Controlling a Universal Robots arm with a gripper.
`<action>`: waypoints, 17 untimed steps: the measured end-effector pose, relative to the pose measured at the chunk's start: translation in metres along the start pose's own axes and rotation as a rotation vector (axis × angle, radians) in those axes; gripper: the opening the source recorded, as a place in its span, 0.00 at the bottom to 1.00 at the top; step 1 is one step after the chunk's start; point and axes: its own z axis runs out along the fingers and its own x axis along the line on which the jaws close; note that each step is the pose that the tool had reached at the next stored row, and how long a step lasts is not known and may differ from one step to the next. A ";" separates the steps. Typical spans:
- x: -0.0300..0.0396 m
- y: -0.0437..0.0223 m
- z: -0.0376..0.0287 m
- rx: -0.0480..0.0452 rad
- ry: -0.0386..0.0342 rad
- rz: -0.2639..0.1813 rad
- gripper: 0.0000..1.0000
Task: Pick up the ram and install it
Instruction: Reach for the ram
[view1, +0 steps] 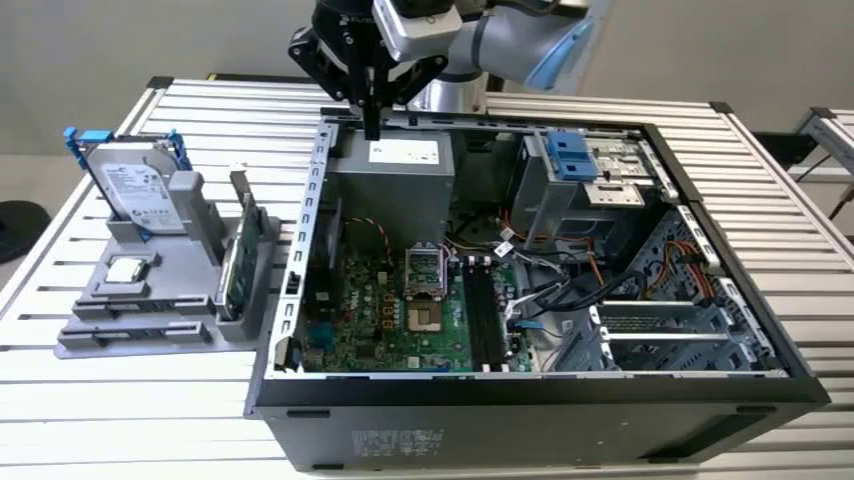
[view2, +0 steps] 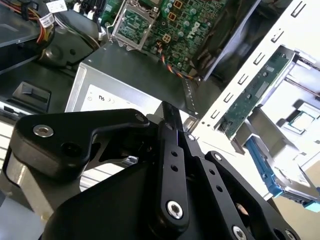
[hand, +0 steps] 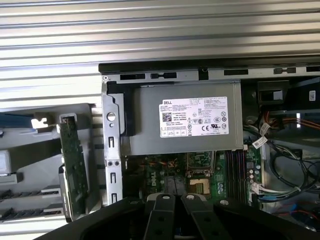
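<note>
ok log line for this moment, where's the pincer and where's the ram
pincer: shut, empty, above case edge | ram: upright in holder beside case, untouched | install: not done

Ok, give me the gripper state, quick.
Gripper: jaws closed, holding nothing. The ram stands in the grey holder, apart from the gripper.
</note>
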 end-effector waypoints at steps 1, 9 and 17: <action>0.0016 -0.0001 0.0000 0.0000 0.0000 0.000 0.00; 0.0154 -0.0011 -0.0003 0.0000 0.0000 0.000 0.00; 0.0303 -0.0021 -0.0007 0.0000 0.0001 0.000 0.00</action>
